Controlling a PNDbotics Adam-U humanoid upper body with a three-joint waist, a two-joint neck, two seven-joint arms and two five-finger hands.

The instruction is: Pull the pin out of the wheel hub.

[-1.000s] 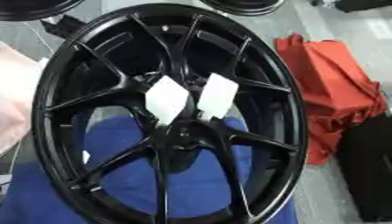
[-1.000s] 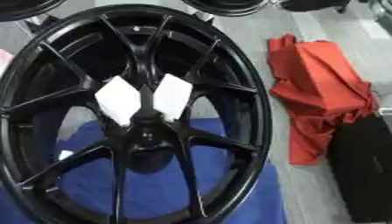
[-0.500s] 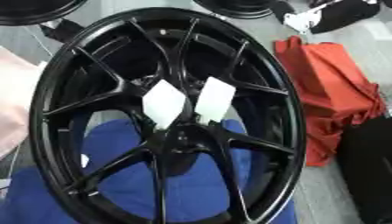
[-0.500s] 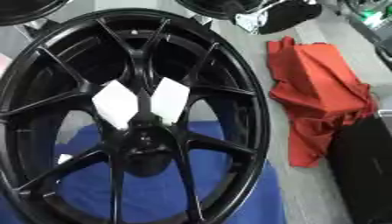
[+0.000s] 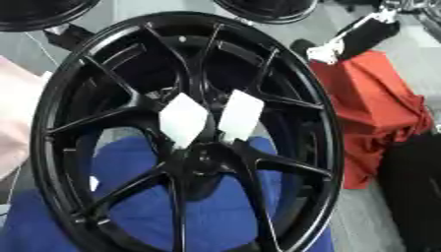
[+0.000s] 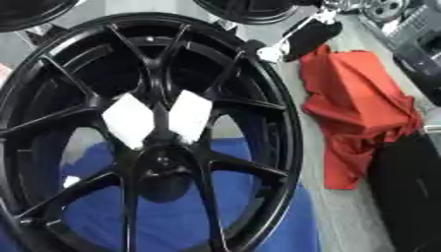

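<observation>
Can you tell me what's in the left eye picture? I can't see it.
A big black wheel fills the picture, lying on a blue cloth, with two white patches between the spokes just above its hub. A red cloth lies to its right, and the robot's right arm comes in from the top right.

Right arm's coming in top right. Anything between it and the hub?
Only the wheel's own rim and spokes, and the right-hand white patch. The right arm is outside the wheel at upper right, beside the red cloth; its fingers aren't clear. The hub sits open at centre, white patches just above. No pin discernible.
</observation>
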